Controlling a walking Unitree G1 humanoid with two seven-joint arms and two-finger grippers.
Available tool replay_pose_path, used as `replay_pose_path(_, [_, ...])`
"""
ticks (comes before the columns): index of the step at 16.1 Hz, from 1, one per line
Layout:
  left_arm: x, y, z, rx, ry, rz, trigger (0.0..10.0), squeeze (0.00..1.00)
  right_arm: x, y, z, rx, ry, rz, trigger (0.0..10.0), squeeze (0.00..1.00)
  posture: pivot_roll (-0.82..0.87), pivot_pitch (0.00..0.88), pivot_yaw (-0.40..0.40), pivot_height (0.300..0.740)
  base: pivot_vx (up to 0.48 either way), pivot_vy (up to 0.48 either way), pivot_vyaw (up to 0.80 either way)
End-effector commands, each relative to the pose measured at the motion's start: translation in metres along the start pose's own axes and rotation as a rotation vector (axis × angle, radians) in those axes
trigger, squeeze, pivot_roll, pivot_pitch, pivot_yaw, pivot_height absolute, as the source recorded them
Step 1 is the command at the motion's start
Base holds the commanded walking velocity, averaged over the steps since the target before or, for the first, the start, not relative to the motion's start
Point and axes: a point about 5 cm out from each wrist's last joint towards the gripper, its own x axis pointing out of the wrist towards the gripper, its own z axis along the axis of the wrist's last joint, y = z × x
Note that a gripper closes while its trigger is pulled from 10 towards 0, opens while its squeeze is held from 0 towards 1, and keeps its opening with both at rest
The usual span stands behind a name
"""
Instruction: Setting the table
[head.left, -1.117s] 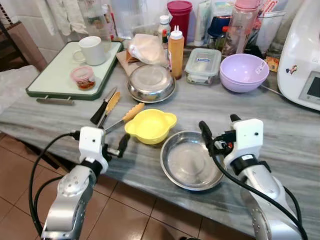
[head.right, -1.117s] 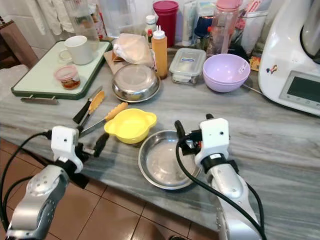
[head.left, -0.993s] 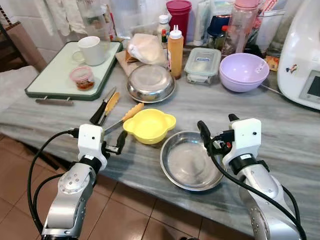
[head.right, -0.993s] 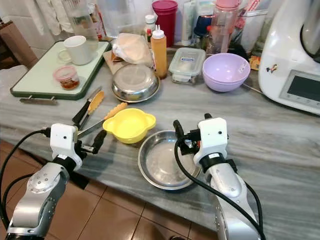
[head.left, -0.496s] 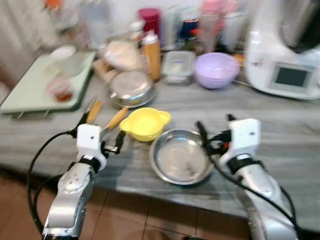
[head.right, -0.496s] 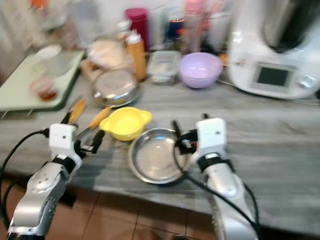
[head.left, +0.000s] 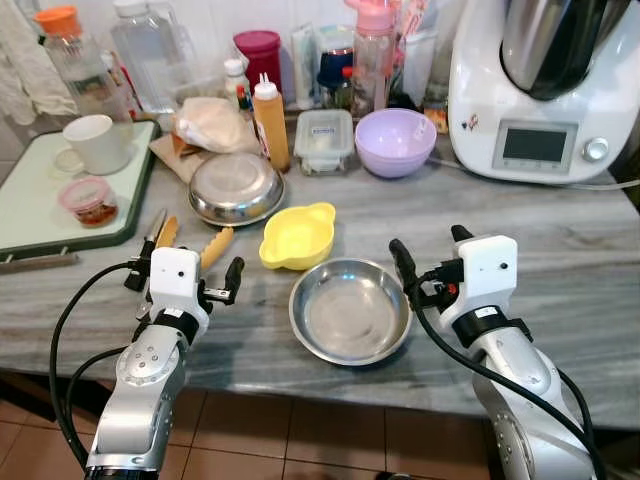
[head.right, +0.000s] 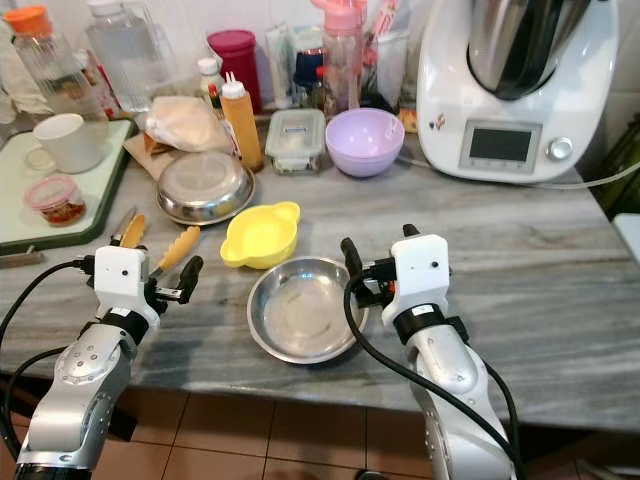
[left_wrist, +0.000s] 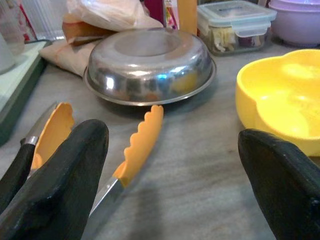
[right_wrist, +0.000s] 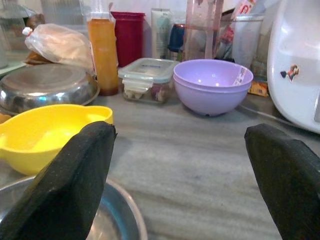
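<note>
On the grey marble table (head.left: 560, 235), a white kitchen machine (head.left: 535, 90) stands at the back right, a shallow steel dish (head.left: 350, 310) sits empty near the front edge between both open hands, right hand (head.left: 428, 262), left hand (head.left: 215, 285), just behind it a yellow two-handled bowl (head.left: 297, 236)

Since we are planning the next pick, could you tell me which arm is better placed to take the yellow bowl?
Probably the left. The left hand is open, with the yellow bowl just ahead of it. The right hand is also open but hangs just to the right of the steel bowl.
</note>
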Motion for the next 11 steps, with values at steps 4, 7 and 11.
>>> replay_pose_path(4, [-0.001, 0.013, -0.002, 0.021, 0.004, 0.052, 10.0, 0.0, 0.002, -0.001, 0.003, 0.003, -0.018, -0.002, 10.0, 0.0, -0.06, 0.074, 0.091, 0.74, 0.0, 0.0, 0.0])
replay_pose_path(7, [-0.011, 0.018, -0.008, 0.035, 0.022, 0.074, 10.0, 0.0, -0.001, -0.002, 0.002, 0.005, -0.016, -0.005, 10.0, 0.0, -0.06, 0.079, 0.091, 0.74, 0.0, 0.0, 0.0])
replay_pose_path(11, [-0.024, 0.017, -0.017, 0.048, 0.059, 0.066, 10.0, 0.0, -0.011, -0.001, -0.002, 0.003, 0.002, -0.011, 10.0, 0.0, -0.05, 0.089, 0.083, 0.74, 0.0, 0.0, 0.0])
